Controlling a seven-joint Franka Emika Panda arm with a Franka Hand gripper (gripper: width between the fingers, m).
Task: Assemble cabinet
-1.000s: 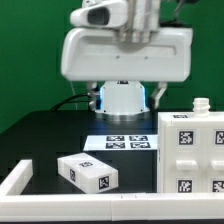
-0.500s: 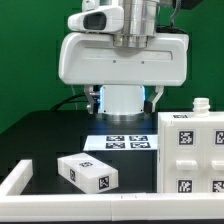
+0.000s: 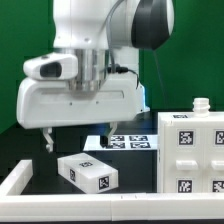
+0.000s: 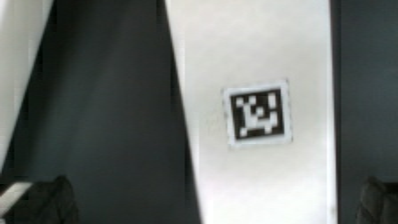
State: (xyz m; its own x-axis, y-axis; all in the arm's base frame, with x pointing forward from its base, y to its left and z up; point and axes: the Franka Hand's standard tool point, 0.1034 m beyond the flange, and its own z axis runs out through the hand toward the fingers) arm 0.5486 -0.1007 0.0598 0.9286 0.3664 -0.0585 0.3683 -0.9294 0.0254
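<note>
The large white cabinet body with square tags stands at the exterior view's right. A smaller white tagged piece lies on the black table in front, at the exterior view's left. My gripper hangs just above this piece, open and empty, with one finger on each side and not touching it. In the wrist view the white piece with one tag runs between my two dark fingertips, and my gripper holds nothing.
The marker board lies flat behind the small piece, partly hidden by the arm. A white rail borders the table's front and left. A small white knob sticks up from the cabinet body's top.
The arm has swung from the back centre toward the exterior view's left and come down. The gripper now hangs over the small white piece. The parts have not moved.
</note>
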